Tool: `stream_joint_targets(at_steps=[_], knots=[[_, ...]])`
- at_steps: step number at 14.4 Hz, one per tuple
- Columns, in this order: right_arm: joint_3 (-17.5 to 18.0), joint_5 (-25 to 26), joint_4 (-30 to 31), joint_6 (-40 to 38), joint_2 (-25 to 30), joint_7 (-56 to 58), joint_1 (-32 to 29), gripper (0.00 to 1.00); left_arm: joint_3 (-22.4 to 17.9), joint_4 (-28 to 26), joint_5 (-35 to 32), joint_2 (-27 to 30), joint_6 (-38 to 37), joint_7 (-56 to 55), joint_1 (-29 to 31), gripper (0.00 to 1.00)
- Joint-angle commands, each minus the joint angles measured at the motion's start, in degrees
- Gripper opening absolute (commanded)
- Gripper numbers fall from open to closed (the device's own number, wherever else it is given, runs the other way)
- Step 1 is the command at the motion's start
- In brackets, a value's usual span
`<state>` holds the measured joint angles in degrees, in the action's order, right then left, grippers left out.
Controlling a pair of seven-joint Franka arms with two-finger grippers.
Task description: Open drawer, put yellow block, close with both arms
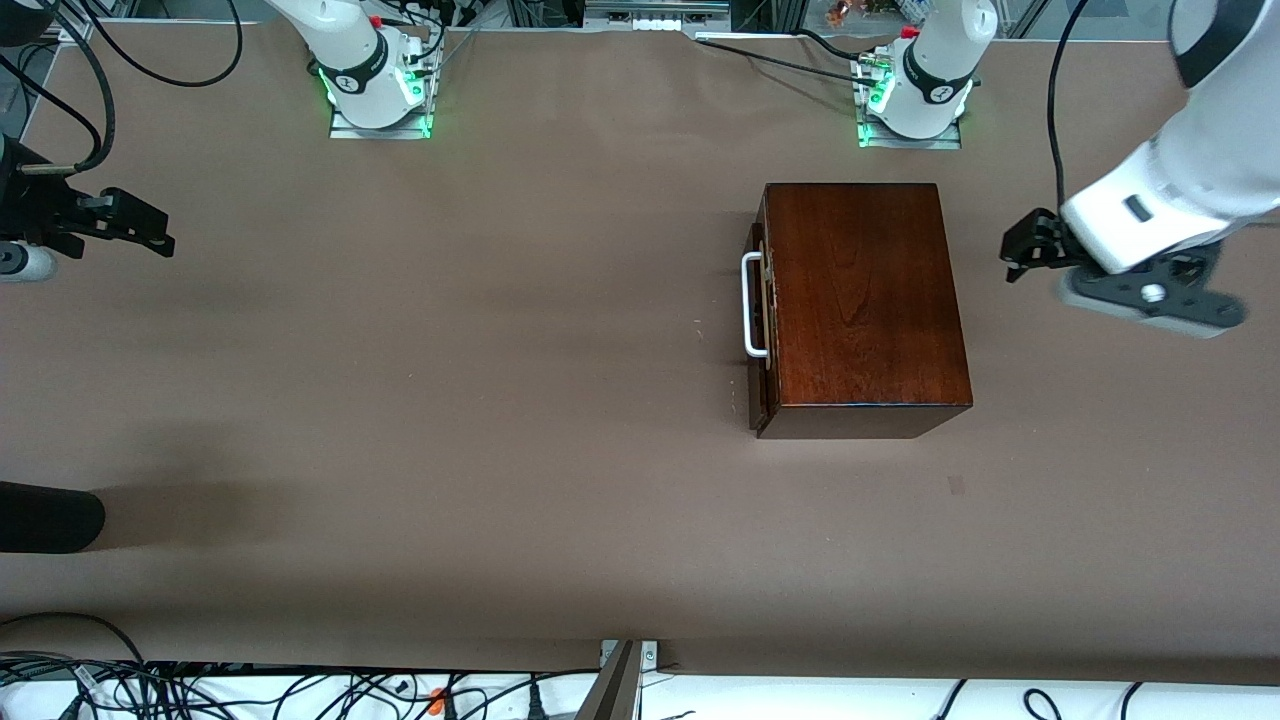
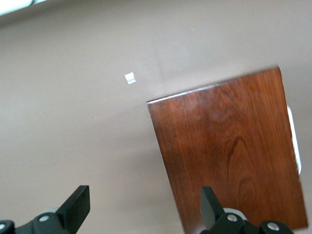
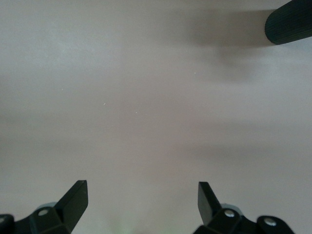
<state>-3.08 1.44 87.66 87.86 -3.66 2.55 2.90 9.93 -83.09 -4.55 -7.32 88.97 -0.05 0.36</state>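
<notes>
Wooden box [image 1: 865,305] on tabletop [image 1: 450,400]; drawer [image 1: 757,310] shut. Left hand [image 1: 1030,250] and right hand [image 1: 120,225] spread wide, empty, flanking it. Yellow block unseen; task stalls unless located.

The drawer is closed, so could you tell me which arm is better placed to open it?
Probably the right: the drawer and its handle face its end, over bare table. The left pincer hangs open at the box's handleless end; the right pincer is open too.
</notes>
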Motion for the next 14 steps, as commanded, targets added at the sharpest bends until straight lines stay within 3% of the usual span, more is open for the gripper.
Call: stream_joint_targets(at_steps=[1,14], knots=[[0.53,0.66,0.06,1.52,0.15,-0.01,-0.7,1.0,-5.78,-9.63,2.36,7.32,4.98,-3.9,-2.72,1.0],[0.53,0.75,0.14,-1.11,0.06,0.78,-0.7,1.0,-5.88,-6.39,2.45,4.6,4.98,-3.73,-2.47,1.0]])
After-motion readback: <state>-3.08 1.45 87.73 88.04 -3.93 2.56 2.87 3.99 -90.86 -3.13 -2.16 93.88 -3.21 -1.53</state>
